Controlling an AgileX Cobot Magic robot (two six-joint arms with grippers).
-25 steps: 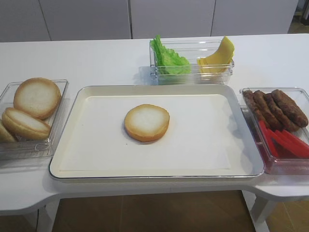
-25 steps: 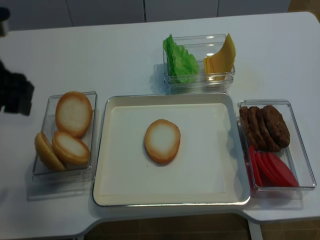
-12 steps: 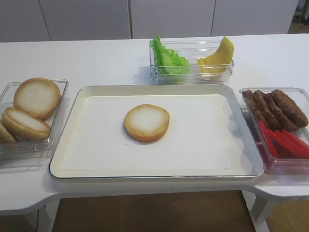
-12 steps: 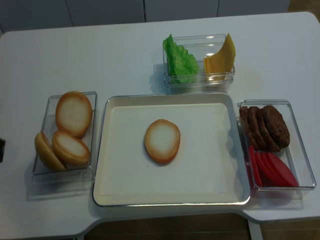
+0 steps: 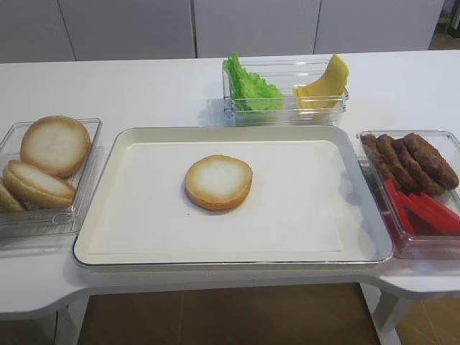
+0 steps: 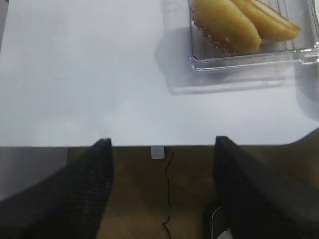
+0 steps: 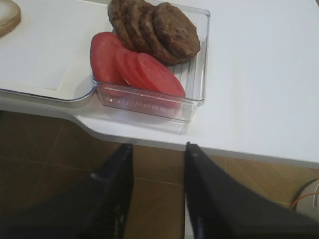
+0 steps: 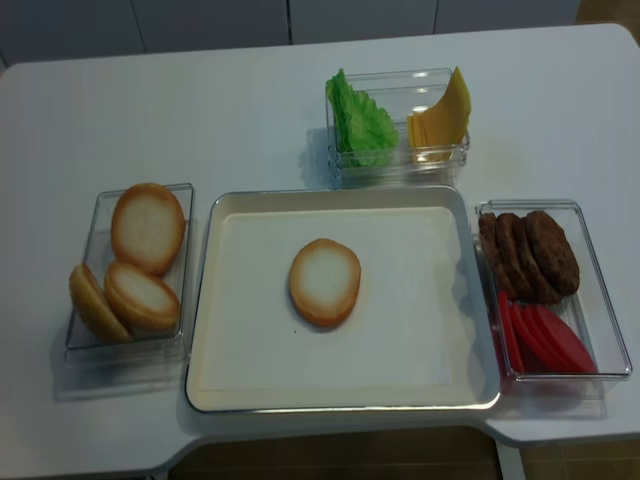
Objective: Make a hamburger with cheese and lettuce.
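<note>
The hamburger (image 5: 218, 182), so far a single bun half with its pale cut face up, lies slightly left of the middle of the cream tray (image 5: 115, 248), with bare tray surface all around it and every rim well apart from it. Beyond the tray's far rim stands a clear box (image 5: 286, 109): the lettuce (image 5: 248, 86) fills its left end, the cheese (image 5: 323, 80) leans in its right end, and an open gap separates the two. Left of the tray, a clear bin (image 5: 85, 169) holds three more bun halves (image 5: 54, 145), one cut off by the picture's edge. Right of the tray, another clear bin (image 5: 374, 135) holds brown patties (image 5: 411, 159) at the back and red tomato slices (image 5: 424, 212) at the front; its near corner runs out of the exterior view.

Neither arm shows in the two high views. The right gripper (image 7: 157, 186) hangs off the worktop (image 5: 144, 86) edge, below the tomato bin, fingers parted and holding nothing. The left gripper (image 6: 162, 184) likewise sits beyond the worktop's edge, near the bun bin, spread wide and empty. Both grippers' fingers are dark and blurred, their bases cropped short.
</note>
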